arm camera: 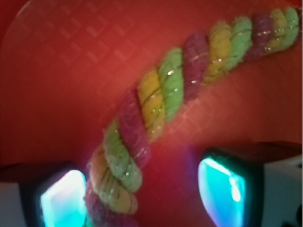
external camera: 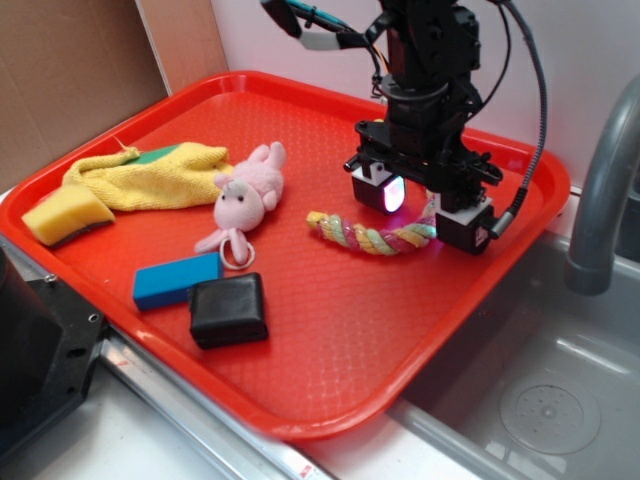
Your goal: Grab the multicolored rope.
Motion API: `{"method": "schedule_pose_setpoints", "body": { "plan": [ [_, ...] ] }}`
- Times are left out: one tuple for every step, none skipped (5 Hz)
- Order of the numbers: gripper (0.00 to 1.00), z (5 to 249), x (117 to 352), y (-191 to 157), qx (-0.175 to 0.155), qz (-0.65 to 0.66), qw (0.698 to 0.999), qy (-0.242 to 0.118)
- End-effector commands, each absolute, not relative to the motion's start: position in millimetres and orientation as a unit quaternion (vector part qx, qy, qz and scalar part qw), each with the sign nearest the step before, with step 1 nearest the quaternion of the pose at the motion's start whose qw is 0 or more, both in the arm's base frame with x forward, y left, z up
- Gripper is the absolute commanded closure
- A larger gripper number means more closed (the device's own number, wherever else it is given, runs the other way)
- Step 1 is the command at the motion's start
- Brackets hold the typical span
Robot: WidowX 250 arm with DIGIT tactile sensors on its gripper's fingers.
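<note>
one multicolored rope (external camera: 372, 237) between one open hand's (external camera: 428, 212) two fingers (external camera: 466, 228)

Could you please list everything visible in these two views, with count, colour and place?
Plastic serving tray: one, red, on the counter beside the sink.
Twisted multicolored rope: one, yellow, pink, green and white, right of tray centre, one end between the pincer fingers.
Plush bunny toy: one, pink, tray centre.
Terry cloth towel: one, yellow, tray's far left.
Sponge wedge: one, yellow, at the left rim.
Rectangular block: one, blue, front left.
Squarish pouch: one, black, beside the blue block.
Metal sink: one, grey, right of the tray.
Curved faucet: one, grey, right edge.
Robot pincer: one, black, lowered around the rope end, open.
</note>
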State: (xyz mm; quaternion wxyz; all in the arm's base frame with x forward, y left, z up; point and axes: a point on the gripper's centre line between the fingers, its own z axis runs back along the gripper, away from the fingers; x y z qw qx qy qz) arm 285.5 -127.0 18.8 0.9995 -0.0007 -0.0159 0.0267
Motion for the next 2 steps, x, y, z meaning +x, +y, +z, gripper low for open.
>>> {"method": "schedule_pose_setpoints", "body": {
  "plan": [
    [1.0,21.4,274.4,-136.3,0.0,-0.008,1.0,0.016],
    [1.0,40.7,268.4,-125.1,-0.007,-0.022,0.999,0.042]
  ]
}}
